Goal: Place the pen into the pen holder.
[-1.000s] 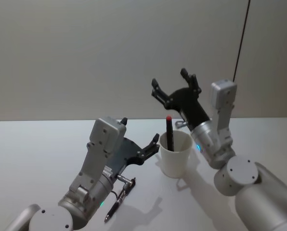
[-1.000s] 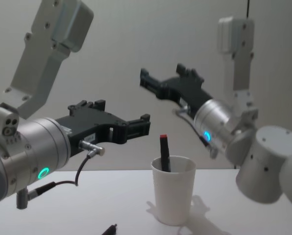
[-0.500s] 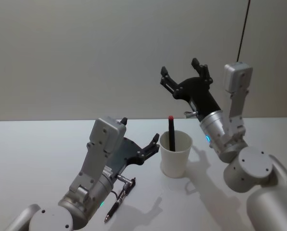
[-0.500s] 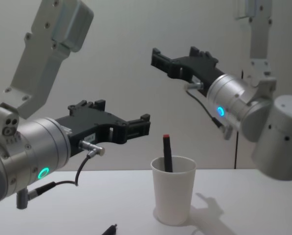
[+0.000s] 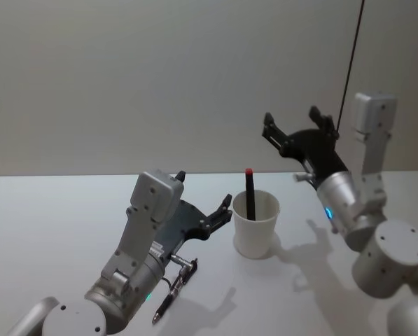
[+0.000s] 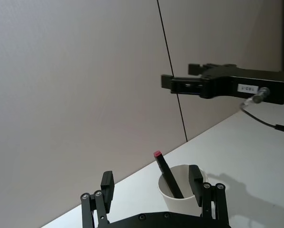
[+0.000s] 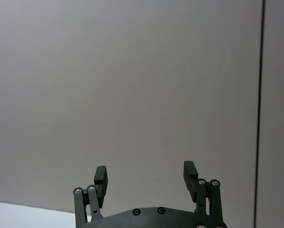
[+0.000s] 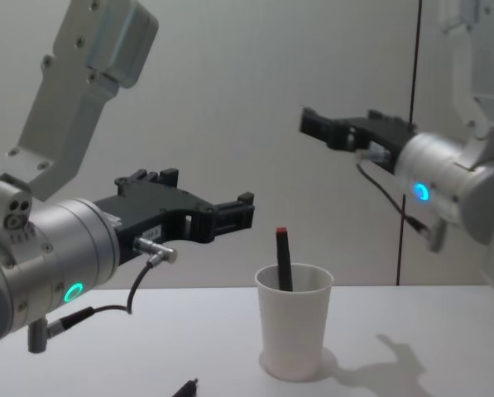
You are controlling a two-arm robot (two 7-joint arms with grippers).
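The left gripper has not moved: it hangs just left of the pen holder, jaws wide and empty. The pen stands inside the pen holder, leaning on its wall with the red cap above the rim, much as it did a second ago. What has changed is on the far side, where the right gripper has pulled up and away to the right of the pen holder, jaws spread wide with nothing between them. I judge from this that the drop is made and the right arm is simply clearing off, so the task looks finished. The head view adds a second pen lying on the counter left of the pen holder, under the left arm. The chest view catches just its tip at the lower edge but shows how far above the rim the right gripper sits. The left wrist view looks between its own jaws at the pen slanting down into the pen holder.
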